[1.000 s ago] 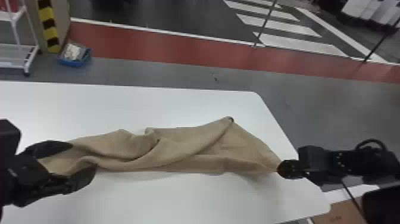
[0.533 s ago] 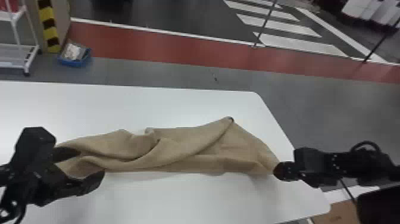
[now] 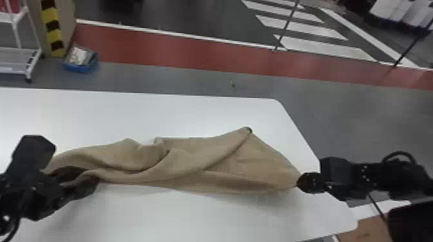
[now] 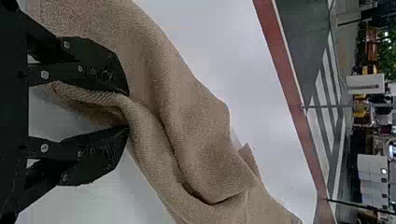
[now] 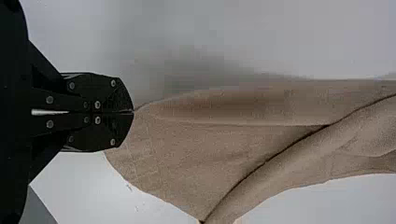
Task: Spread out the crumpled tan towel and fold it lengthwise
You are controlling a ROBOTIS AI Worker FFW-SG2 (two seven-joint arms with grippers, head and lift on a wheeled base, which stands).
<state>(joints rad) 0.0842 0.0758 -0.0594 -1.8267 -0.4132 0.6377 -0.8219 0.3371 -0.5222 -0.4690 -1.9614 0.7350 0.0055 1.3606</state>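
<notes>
Fingers of the left gripper [image 3: 86, 181] have drawn closer, still parted around the towel's [image 3: 193, 164] edge, lower left; the right gripper [image 3: 299, 182], lower right, clenches its corner.

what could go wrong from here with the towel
The left gripper is open around a bunched fold of the tan towel; closing there might pinch several layers, so a pull may not spread them. The right gripper is shut on just the tip of one end, which might slip out if tugged hard.
</notes>
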